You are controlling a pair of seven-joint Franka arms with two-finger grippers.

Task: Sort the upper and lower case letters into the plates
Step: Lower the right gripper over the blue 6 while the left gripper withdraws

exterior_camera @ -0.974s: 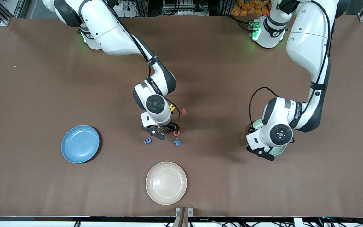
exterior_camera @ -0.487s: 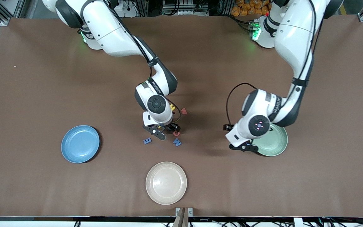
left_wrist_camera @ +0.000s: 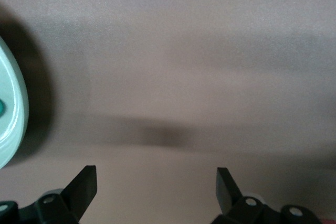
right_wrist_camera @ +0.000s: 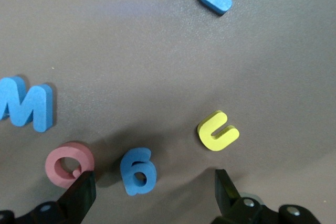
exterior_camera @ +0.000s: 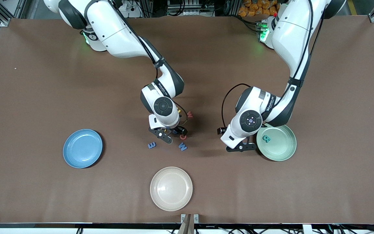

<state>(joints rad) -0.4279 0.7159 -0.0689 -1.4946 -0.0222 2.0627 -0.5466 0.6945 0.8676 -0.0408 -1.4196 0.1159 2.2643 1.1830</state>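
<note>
Front view | mint plate (exterior_camera: 284, 152) flat | green letter (exterior_camera: 266, 138) inside

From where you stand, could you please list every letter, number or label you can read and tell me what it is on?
"M": blue foam letter on the table.
"6": blue foam piece; it could also be a small b.
"E": blue foam letter, seen reversed.
"w": red foam letter.
"R": dark green letter in the mint green plate.
The yellow piece and the pink ring: not sure which letters.
Print on both arms: too small to read.
</note>
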